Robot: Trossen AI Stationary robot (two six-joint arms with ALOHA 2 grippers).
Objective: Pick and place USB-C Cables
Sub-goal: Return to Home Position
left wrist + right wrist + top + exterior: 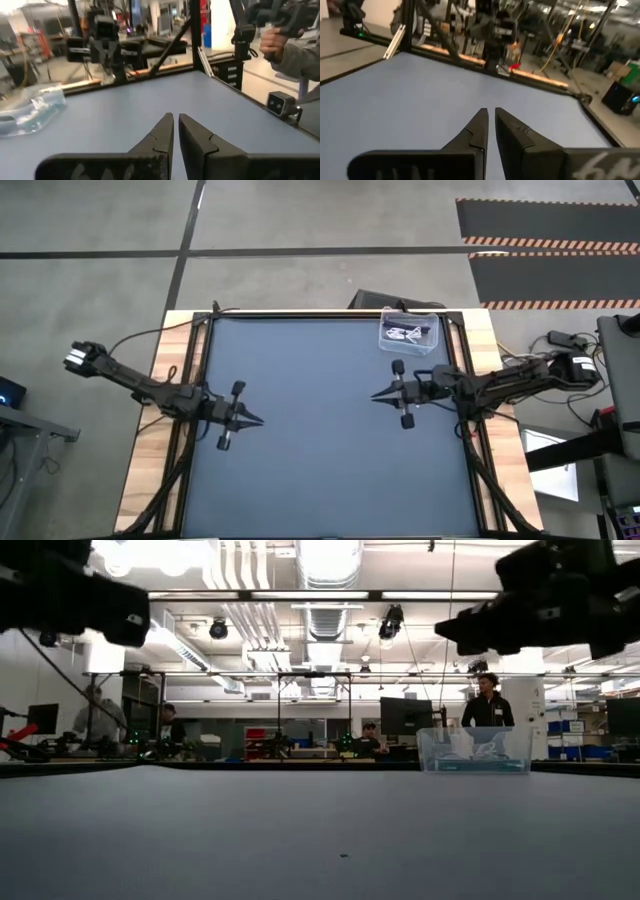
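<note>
Left gripper: hovering clenched, 8 o'clock.
Right gripper: hovering clenched, 3 o'clock.
USB-C cables: lying in clear bin, 1 o'clock.

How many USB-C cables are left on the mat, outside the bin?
0. None lie on the mat; white and dark cables show inside the clear bin at its far right corner, where some may be hidden.

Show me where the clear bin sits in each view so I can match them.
High view: bin at the table's far right corner.
Low view: bin right of centre, far across the table.
Left wrist view: bin across the table, beside the right arm.
Right wrist view: not in it.
Shared landmark: the right arm near the bin.
</note>
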